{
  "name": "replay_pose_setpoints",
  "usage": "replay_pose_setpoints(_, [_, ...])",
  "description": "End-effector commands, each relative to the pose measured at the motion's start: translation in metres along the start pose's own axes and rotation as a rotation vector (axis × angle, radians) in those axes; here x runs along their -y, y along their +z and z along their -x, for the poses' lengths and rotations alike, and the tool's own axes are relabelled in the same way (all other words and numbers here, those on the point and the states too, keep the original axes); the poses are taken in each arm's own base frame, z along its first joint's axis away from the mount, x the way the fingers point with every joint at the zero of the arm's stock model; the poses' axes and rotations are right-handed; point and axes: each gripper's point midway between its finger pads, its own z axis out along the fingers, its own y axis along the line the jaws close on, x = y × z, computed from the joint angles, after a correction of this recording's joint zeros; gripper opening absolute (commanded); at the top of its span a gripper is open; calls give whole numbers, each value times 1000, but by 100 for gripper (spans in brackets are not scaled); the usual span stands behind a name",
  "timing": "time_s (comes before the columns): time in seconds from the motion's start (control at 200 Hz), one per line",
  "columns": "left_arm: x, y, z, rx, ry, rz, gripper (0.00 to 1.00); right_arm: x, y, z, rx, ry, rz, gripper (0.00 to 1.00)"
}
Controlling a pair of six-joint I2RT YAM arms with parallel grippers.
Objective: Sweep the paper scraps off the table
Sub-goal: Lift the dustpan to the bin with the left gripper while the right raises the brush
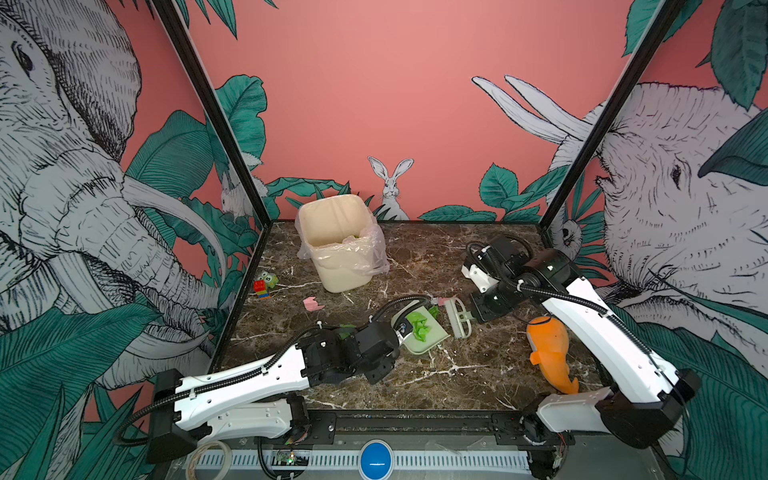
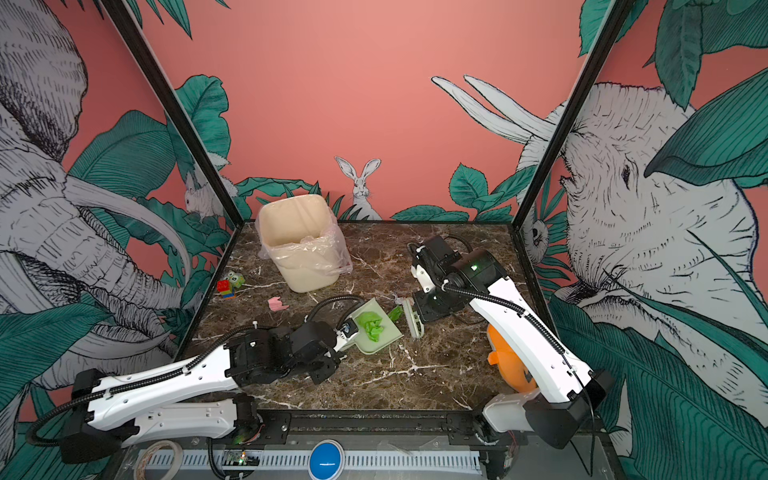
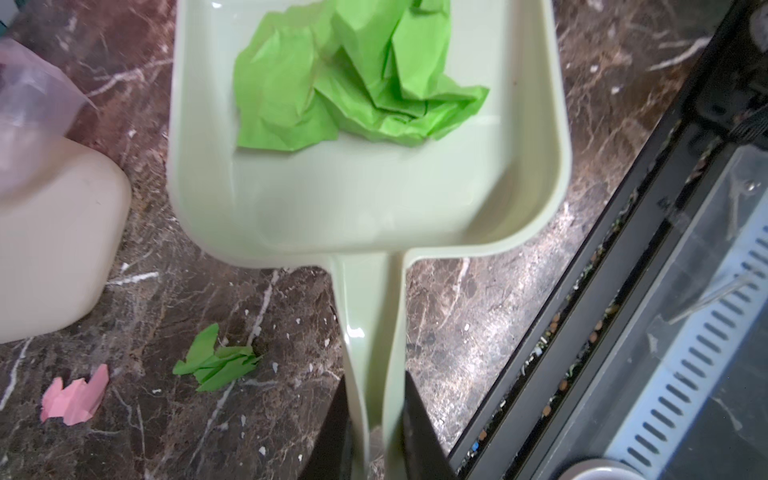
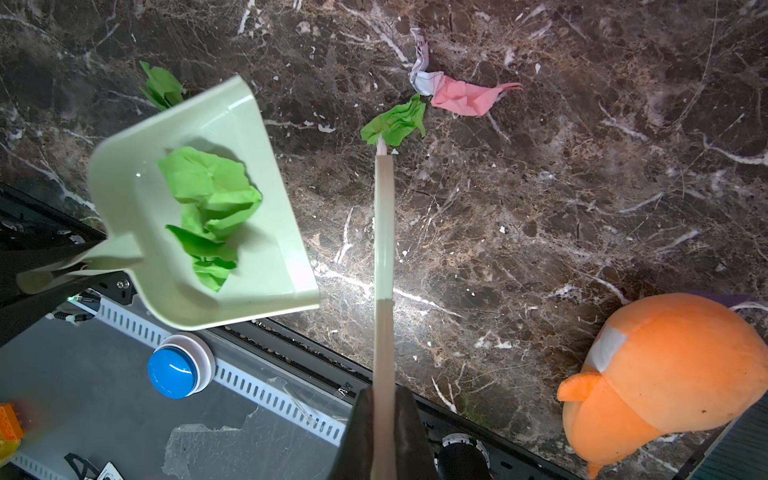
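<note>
Left gripper pinches the dustpan handle, right gripper the brush — set pan lip flat, then sweep upper-centre green scrap in.

Got my left arm stretched low toward the middle, left gripper pinched on the dustpan handle, right arm doubled back inward with the right gripper clamped tight on the brush.

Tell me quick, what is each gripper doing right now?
Left gripper: closed on the handle of the pale green plastic dustpan.
Right gripper: closed on the pale plastic hand brush.
</note>
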Motion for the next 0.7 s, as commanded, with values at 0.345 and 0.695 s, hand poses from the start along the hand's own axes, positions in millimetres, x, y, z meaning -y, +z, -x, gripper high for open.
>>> replay_pose_setpoints(0.345, [-17,-46,41,115,-23,53,6,-7,-11,8,50,-10,43,0])
replay_pose_setpoints(0.695, [-43,-80,57,152,-76,141,9,-3,-17,6,58,-21,33,0])
